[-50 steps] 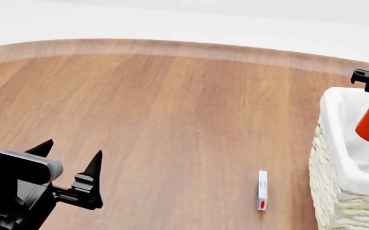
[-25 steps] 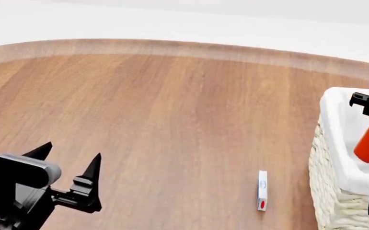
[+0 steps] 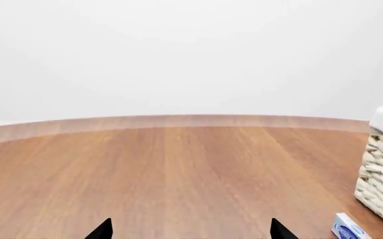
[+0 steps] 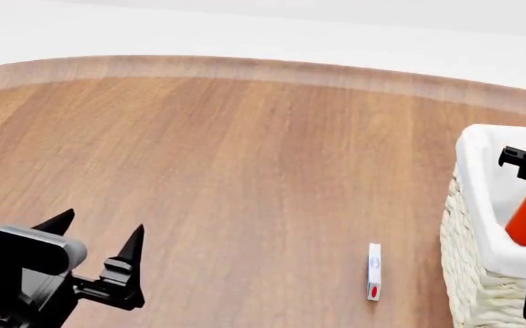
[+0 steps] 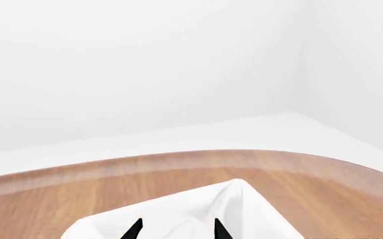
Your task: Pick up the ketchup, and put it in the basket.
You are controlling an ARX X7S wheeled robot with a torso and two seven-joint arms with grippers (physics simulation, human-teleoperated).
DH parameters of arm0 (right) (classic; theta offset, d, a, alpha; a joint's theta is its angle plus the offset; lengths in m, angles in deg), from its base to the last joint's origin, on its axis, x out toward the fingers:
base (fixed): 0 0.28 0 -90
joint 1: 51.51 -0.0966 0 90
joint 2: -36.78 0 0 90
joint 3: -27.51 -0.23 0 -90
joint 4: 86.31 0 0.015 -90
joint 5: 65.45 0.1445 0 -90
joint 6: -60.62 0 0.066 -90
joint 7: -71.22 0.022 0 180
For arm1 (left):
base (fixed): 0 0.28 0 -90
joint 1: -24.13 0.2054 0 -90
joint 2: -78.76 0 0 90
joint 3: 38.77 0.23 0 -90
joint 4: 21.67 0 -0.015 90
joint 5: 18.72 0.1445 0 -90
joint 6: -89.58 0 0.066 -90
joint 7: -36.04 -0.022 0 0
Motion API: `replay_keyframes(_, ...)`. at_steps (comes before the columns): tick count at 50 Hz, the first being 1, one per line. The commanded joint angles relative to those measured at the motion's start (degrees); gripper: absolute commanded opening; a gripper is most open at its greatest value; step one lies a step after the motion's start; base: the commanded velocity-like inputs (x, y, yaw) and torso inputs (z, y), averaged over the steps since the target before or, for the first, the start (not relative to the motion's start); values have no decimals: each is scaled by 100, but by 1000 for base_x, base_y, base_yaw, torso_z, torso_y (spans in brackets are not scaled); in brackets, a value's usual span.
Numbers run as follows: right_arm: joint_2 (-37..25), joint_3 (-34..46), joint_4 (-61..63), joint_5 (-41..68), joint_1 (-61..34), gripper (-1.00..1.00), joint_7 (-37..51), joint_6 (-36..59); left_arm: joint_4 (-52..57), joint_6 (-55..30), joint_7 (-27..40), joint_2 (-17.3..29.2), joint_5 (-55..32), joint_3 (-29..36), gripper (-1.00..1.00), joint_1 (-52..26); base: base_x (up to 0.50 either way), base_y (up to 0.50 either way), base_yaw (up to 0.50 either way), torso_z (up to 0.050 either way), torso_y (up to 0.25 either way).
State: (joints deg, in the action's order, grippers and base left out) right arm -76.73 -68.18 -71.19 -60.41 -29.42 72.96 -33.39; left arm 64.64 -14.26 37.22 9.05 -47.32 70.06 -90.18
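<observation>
A bare simulated test space, not a lived-in room. A wide round wooden desk (image 4: 244, 171) with a paler rim fills the scene, and behind its far edge there is only plain white floor and plain white walls, which meet in a corner in the right wrist view. The surfaces look smooth and rendered. The only homely items are a wicker basket (image 4: 481, 294) with a white cloth liner at the right, a red ketchup bottle in it and a small white box (image 4: 374, 271) lying near it.
</observation>
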Motion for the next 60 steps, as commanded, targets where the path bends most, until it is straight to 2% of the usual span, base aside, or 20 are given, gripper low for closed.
replay_keyframes(1, 128, -288, -8, -357, 53, -100, -127, 215, -40, 83, -100, -113, 83, -133, 100, 49, 0, 0, 0, 0, 0)
replay_keyframes(5, 137, -213, -9, -461, 70, -100, -130, 505, -34, 94, -93, -104, 70, -140, 100, 77, 0, 0, 0, 0, 0)
replay_keyframes(16, 171, -291, -9, -437, 136, -100, -214, 544, -82, 130, -86, -99, 70, -133, 100, 95, 0, 0, 0, 0, 0)
replay_keyframes(17, 174, -292, -9, -443, 146, 100, -211, 538, -87, 133, -87, -100, 66, -135, 100, 95, 0, 0, 0, 0, 0)
replay_keyframes(36, 254, -321, -7, -454, 194, 100, -359, 188, -63, 137, -19, -99, 67, -119, 100, 76, 0, 0, 0, 0, 0)
replay_keyframes(45, 439, -458, 121, -318, 480, 100, -394, -564, -39, 163, 273, -155, 161, -190, 100, 72, 0, 0, 0, 0, 0)
replay_keyframes(47, 507, -468, 710, -293, 757, 100, -375, -361, -35, 122, 333, -157, 189, -180, 100, 53, 0, 0, 0, 0, 0)
replay_keyframes(48, 598, -515, 1552, -231, 1150, 100, -357, -79, -12, 101, 390, -170, 185, -202, 100, 41, 0, 0, 0, 0, 0)
replay_keyframes(52, 828, -591, 3491, -157, 2055, 100, -176, 572, 76, -5, 510, -177, 179, -211, 100, 17, 0, 0, 0, 0, 0)
replay_keyframes(60, 1190, -687, 5682, 16, 3078, 100, 33, 1058, 508, -47, 828, -158, 220, -275, 100, 148, 0, 0, 0, 0, 0)
